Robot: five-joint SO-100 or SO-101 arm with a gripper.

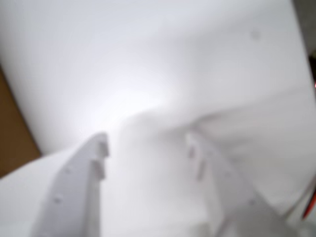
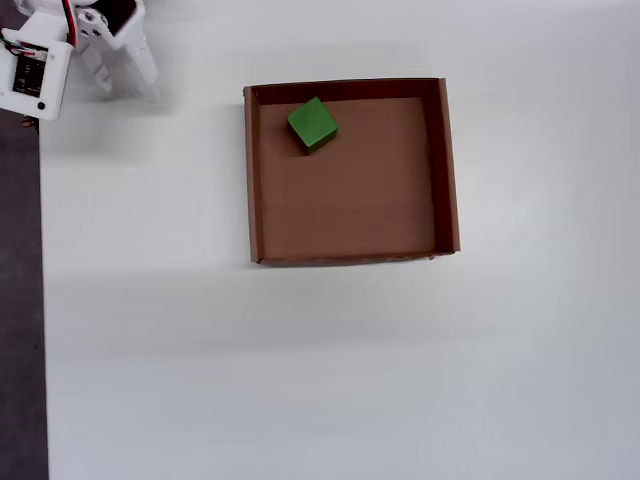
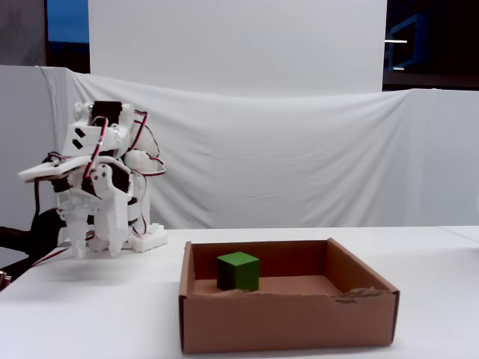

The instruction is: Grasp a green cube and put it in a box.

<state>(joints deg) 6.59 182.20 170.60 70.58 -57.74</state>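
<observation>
On the wrist view, everything was blurred and washed out. I could make out the gripper [image 1: 148,143] coming in from the bottom edge, its two white fingers [image 1: 84,182] standing well apart with nothing but the white table [image 1: 148,49] between them. A brown sliver sat at the left edge of the frame; too blurred for me to say what it was. No cube in this view.

Over to the overhead view: the box [image 2: 448,170] sat in the upper middle of the frame, a shallow brown cardboard tray on the white table [image 2: 350,380]. The green cube [image 2: 312,124] lay inside it, on the floor in the upper left corner, turned a little off square to the walls and close to the top wall. The arm [image 2: 40,60] was tucked into the upper left corner of the frame, well apart from the box, and its gripper [image 2: 125,78] pointed down-frame with nothing in it.

On the fixed view, the arm [image 3: 101,179] stood folded at the left, the gripper [image 3: 96,250] hanging over the table [image 3: 90,314], fingers parted and empty. The box [image 3: 288,321] was at lower centre, its near wall frayed toward the right. The green cube [image 3: 238,271] rested inside, left of the middle, toward the far wall.
</observation>
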